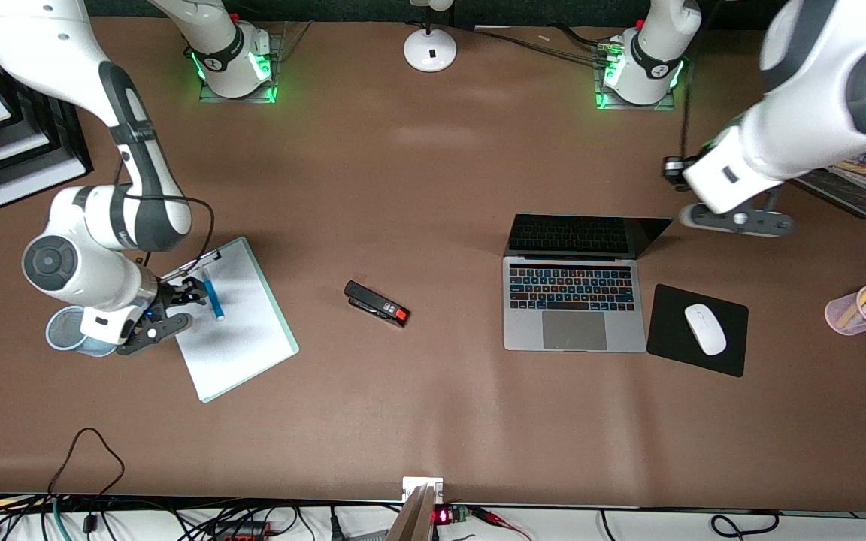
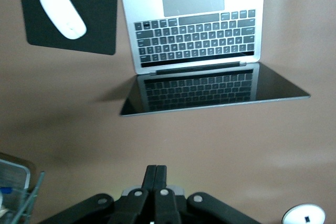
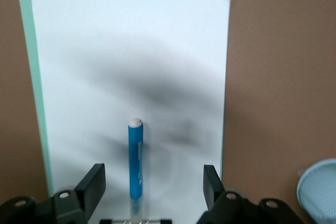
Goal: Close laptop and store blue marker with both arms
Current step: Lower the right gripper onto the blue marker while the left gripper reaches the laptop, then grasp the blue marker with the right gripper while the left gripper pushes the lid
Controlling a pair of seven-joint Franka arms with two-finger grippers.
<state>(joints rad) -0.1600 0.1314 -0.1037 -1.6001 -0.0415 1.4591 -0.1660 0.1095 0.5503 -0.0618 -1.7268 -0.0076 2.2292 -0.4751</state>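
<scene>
Right end effector (image 3: pixel 152 187) spread astride the blue marker (image 3: pixel 136 163), lying on the white clipboard (image 1: pixel 241 323).
Marker's long axis runs between the fingers, not across; seen from right wrist and front. Left end effector (image 2: pixel 155 182) pressed together, empty, above tabletop by the open laptop (image 1: pixel 573 300), far from that clipboard.

No legible text or labels.
</scene>
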